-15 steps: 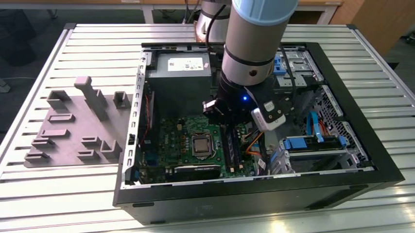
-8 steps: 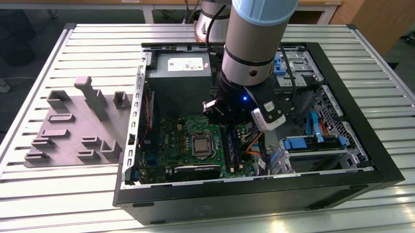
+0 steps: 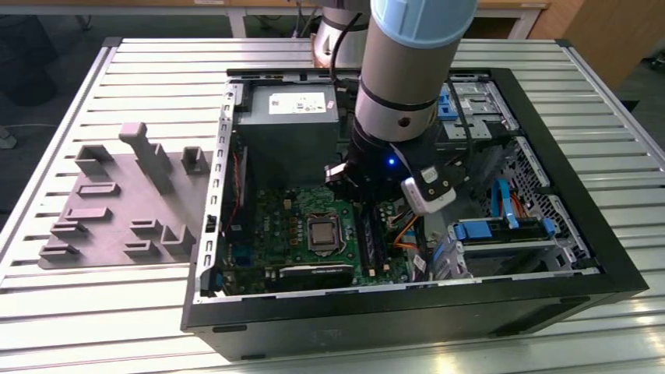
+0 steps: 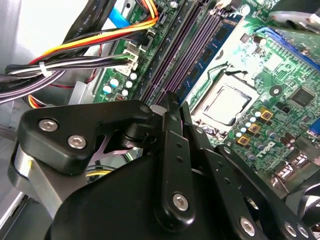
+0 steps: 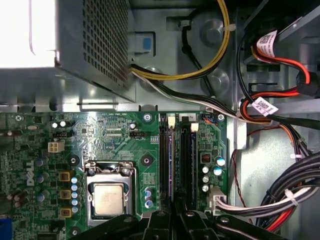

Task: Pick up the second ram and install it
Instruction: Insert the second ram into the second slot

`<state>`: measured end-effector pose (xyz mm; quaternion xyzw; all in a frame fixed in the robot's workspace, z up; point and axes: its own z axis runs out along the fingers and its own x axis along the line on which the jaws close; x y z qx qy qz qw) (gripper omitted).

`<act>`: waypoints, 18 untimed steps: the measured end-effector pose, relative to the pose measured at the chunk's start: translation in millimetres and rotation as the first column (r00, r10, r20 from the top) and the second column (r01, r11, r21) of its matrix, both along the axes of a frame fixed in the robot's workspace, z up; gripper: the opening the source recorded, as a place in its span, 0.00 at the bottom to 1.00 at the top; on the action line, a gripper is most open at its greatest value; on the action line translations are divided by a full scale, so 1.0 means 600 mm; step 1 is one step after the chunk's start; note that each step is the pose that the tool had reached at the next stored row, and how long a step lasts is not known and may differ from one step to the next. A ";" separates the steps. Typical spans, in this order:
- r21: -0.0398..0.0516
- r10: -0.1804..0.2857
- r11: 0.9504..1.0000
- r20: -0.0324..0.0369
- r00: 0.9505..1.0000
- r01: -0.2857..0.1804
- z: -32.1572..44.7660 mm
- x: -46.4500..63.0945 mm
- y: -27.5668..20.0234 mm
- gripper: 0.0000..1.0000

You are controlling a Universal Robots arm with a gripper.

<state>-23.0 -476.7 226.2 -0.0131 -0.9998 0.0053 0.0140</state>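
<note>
Black-linked gripper (image 4: pixel 172 107), fingers pressed together on nothing visible, hangs over the green motherboard (image 5: pixel 115 140), above its long black memory slots (image 5: pixel 177 160), inside the open black computer case (image 3: pixel 582 257).

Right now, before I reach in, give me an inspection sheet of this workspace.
Surface: slatted metal table bearing an open black computer case.
Job's things: dark memory stick seated in the motherboard's black slots; whether it is the second cannot be told.
Clutter: grey plastic fixture plate with blocks, beside the case on the exterior view's left.
Hand: black hand over the slots.
Cables: yellow, red and black wire bundles beside the slots.
Surroundings: wooden panel beyond the table.
</note>
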 end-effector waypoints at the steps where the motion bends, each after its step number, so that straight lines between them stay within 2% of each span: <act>1: 0.000 0.000 1.000 0.000 1.000 0.000 -0.002 0.000 0.0000 0.14; 18: 0.000 -0.008 1.000 0.000 1.000 0.008 -0.017 0.000 -0.0002 0.14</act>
